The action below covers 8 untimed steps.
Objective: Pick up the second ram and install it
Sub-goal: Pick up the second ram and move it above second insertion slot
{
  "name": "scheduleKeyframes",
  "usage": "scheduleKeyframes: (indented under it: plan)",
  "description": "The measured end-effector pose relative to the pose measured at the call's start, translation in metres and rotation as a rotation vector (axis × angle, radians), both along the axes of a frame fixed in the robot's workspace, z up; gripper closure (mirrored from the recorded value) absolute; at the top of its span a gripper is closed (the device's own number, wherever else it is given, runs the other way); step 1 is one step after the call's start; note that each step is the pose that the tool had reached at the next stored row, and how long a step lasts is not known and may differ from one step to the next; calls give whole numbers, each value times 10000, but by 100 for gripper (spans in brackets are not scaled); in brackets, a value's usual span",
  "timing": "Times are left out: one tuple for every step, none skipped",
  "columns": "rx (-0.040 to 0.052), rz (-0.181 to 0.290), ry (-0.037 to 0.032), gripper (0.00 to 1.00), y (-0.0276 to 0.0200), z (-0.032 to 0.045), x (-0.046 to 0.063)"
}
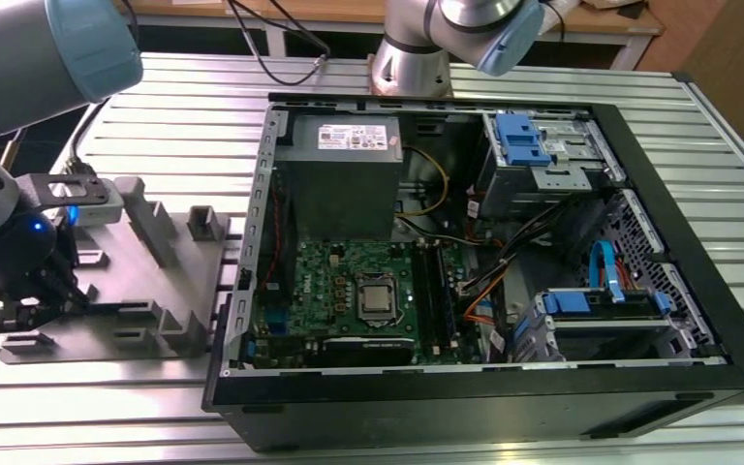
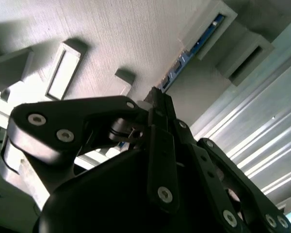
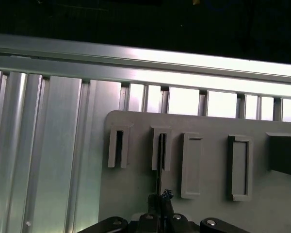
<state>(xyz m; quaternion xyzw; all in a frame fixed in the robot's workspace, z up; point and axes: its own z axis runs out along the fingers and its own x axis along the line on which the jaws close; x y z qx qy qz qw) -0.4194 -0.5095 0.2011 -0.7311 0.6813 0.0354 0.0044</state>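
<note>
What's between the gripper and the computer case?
In the exterior view, upright grey holder blocks on the fixture plate stand between the gripper and the computer case.

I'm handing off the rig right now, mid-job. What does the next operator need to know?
Gripper: appears shut on the second ram, pinching one end.
Ram: on edge in a slot of the grey holder, which lies at the exterior view's left of the open computer case.
Done: arm brought to the holder, grasp made.
Left: ram not yet lifted out, not yet seated on the green motherboard.
</note>
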Motion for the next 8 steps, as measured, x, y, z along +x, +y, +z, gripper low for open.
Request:
scheduleKeyframes:
  plan:
    - [0, 0, 0, 90, 0, 0, 0]
    - [1, -15, 0, 90, 0, 0, 0]
    - [0, -132, 0, 90, 0, -2, 0]
    - [1, -298, 0, 90, 0, -3, 0]
    - [1, -484, 0, 90, 0, -5, 0]
    - [0, -661, 0, 90, 0, -7, 0]
    - [0, -748, 0, 90, 0, -7, 0]
    - [0, -750, 0, 90, 0, -7, 0]
